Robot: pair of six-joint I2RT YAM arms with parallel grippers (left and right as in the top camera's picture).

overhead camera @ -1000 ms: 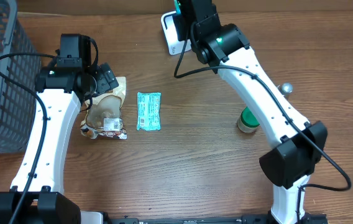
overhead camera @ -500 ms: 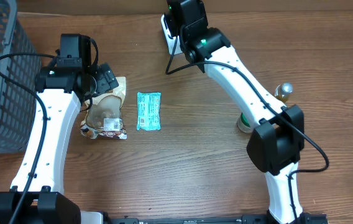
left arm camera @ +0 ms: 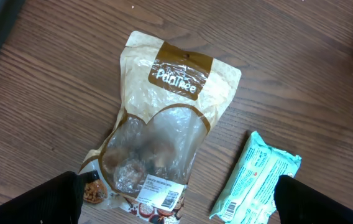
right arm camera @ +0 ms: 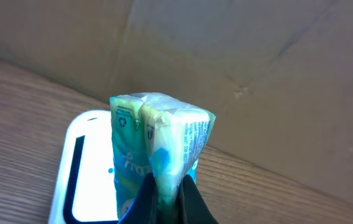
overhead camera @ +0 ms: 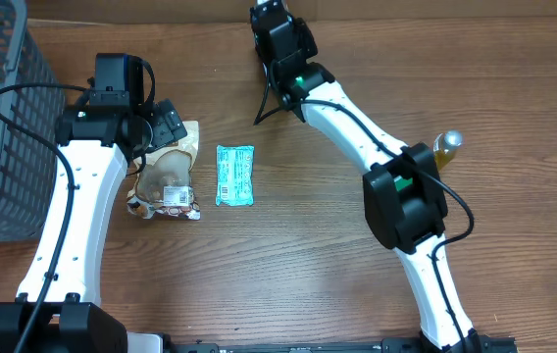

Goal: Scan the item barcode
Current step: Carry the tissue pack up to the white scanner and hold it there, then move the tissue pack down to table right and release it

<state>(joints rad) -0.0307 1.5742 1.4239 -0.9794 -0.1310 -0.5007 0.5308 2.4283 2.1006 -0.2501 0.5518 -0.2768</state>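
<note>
Over the white scanner (right arm camera: 80,168), green packet (right arm camera: 161,134) pinched upright in right gripper (right arm camera: 167,190), left gripper (left arm camera: 179,202) spread.

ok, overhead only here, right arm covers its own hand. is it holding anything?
Observer: Yes. The right hand is shut on a folded green-and-white packet, pinched at its lower edge.
Operator: and the scanner?
Observer: The white scanner lies flat on the table behind the packet. In the right wrist view the packet overlaps the scanner's right side.
</note>
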